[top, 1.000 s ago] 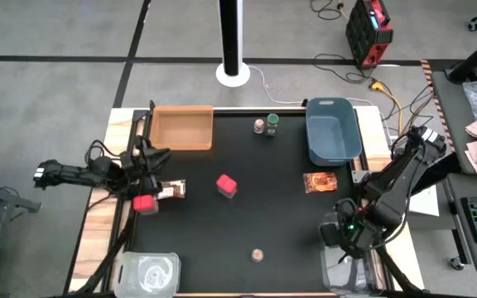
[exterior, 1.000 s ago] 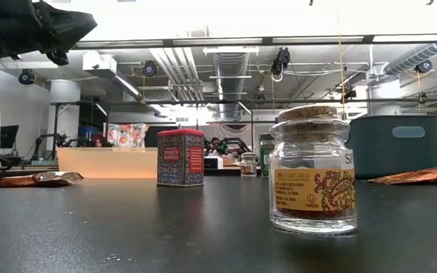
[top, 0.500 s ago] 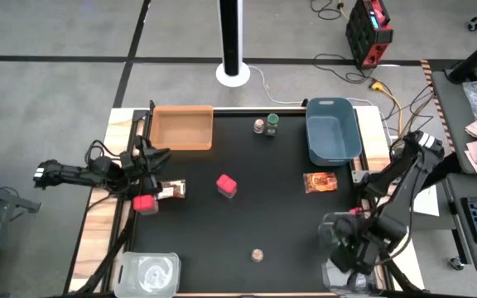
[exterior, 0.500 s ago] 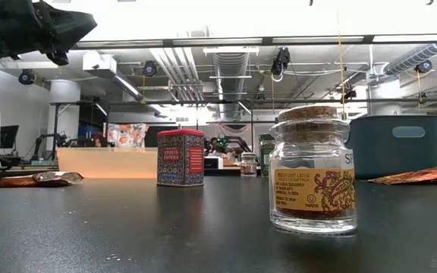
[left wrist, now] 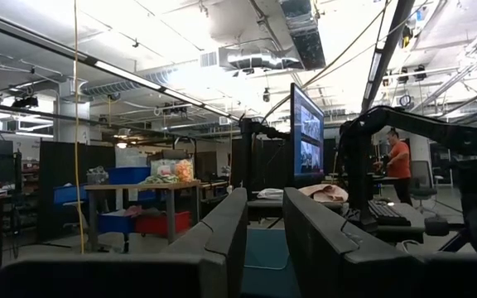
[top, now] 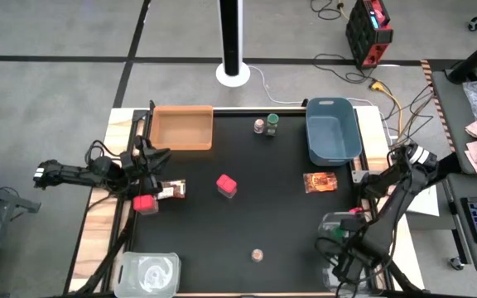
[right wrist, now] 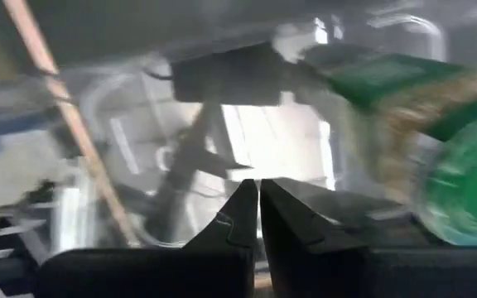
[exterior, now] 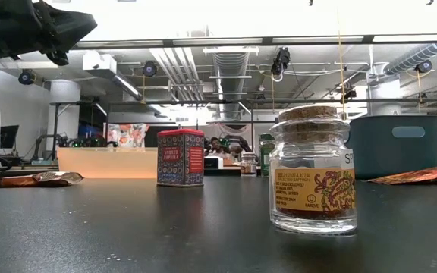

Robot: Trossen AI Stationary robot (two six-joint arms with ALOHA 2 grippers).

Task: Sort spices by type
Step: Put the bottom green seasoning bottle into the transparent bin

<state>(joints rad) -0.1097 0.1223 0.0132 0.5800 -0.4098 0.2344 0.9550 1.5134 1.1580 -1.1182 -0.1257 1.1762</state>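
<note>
Over the clear container (top: pixel 342 228), the right end effector (right wrist: pixel 257 203) is closed, empty.

Closed right tool (right wrist: pixel 257 207) near blurred green-capped jar (right wrist: pixel 437 141)

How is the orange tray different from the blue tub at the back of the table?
The orange tray sits at the back left of the table, the blue tub at the back right. The tray is tan-orange with a squarish, wide shape; the tub is blue and runs longer front to back, with rounded corners. In the low view the tub stands taller than the tray. Both are open on top and show nothing inside.
</note>
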